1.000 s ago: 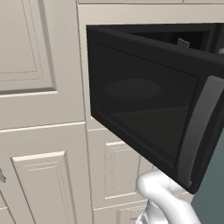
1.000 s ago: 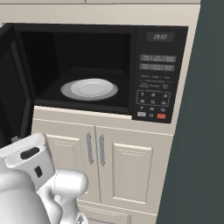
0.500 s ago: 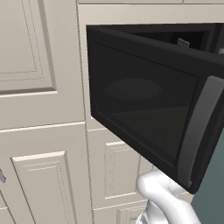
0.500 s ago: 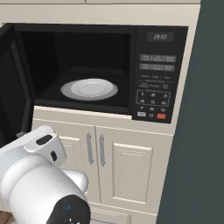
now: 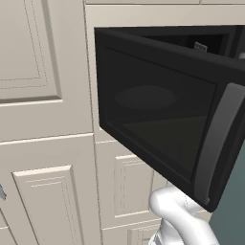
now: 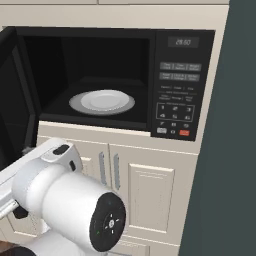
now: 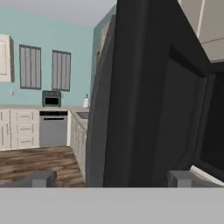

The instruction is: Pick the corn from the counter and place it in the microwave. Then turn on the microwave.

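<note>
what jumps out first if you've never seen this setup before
The black microwave built into the cream cabinets, its door swung wide open to the left. Inside sits a bare white plate; right of the cavity, a keypad with a red button. The robot's white arm bulks in the lower left.

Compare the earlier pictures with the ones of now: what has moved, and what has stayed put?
In the right base view the robot's white arm has swung up and rightward, so it covers more of the cream cabinet doors under the microwave. Nothing was gripped or released. The microwave door stays open, and the white plate inside is still bare.
</note>
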Available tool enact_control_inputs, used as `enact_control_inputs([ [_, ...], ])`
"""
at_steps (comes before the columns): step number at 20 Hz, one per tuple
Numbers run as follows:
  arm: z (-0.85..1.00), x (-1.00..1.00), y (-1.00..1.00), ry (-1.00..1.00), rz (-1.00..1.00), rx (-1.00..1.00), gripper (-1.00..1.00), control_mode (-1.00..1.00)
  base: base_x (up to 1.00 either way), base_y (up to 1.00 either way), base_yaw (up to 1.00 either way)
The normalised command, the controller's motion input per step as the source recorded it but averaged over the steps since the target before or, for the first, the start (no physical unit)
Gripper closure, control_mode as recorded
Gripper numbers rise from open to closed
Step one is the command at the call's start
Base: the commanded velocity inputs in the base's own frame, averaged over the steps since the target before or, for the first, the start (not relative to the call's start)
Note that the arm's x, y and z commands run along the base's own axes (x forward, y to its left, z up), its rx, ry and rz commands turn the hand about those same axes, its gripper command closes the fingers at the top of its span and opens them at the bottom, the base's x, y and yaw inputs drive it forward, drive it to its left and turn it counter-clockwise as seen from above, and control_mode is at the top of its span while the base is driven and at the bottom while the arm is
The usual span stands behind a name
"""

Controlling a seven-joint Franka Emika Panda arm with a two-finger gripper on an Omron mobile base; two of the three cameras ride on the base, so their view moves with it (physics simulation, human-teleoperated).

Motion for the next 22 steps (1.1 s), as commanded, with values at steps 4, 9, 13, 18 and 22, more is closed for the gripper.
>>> enact_control_inputs([
  [4,-0.05,0.12,0.0,0.0,0.1,0.0,-1.0,-1.0,0.0,0.0,0.0],
  [9,-0.06,0.14,0.0,0.0,0.1,-0.01,-1.0,-1.0,0.0,0.0,0.0],
  [13,-0.07,0.16,0.0,0.0,0.1,-0.01,-1.0,-1.0,0.0,0.0,0.0],
  [18,-0.09,0.16,0.0,0.0,0.1,-0.01,-1.0,-1.0,0.0,0.0,0.0],
  [22,-0.1,0.14,0.0,0.0,0.1,-0.01,-1.0,-1.0,0.0,0.0,0.0],
])
